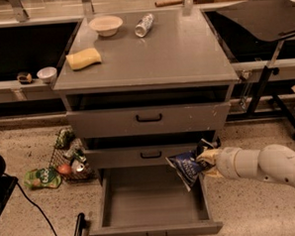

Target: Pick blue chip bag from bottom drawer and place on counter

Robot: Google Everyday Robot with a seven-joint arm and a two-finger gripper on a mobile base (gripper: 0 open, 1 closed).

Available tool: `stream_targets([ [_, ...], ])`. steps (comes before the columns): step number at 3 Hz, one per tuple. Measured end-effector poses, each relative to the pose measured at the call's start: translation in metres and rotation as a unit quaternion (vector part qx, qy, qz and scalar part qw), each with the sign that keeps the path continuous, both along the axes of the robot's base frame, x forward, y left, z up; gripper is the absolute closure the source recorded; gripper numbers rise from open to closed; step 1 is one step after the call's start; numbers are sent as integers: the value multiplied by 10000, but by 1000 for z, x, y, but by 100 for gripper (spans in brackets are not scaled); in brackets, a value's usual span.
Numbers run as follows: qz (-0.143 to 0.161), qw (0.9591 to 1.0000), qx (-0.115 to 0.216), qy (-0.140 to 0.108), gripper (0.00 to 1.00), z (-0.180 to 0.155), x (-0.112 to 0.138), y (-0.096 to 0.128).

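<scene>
The blue chip bag (186, 167) hangs tilted from my gripper (205, 160), above the right side of the open bottom drawer (154, 204) and level with the middle drawer's front. My gripper is shut on the bag's right edge; the white arm (266, 163) reaches in from the right. The bottom drawer is pulled out and its visible floor is bare. The counter (159, 55) is the grey cabinet top above, well over the gripper.
On the counter are a white bowl (105, 25), a silver can (144, 25) lying down and a yellow sponge (83, 58). A wire basket (68, 159) and a green packet (41, 178) lie on the floor at left. Dark benches flank the cabinet.
</scene>
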State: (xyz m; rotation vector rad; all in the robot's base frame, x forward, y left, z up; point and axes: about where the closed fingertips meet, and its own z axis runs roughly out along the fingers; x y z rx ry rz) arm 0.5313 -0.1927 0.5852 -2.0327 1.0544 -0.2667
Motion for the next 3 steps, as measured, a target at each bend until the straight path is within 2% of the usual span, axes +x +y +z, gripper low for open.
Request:
stream_targets([
  [1, 0, 10000, 0, -4, 100, 0, 0, 0],
  [2, 15, 9998, 7, -175, 100, 15, 9, -5],
  [3, 151, 9958, -476, -768, 100, 71, 35, -14],
])
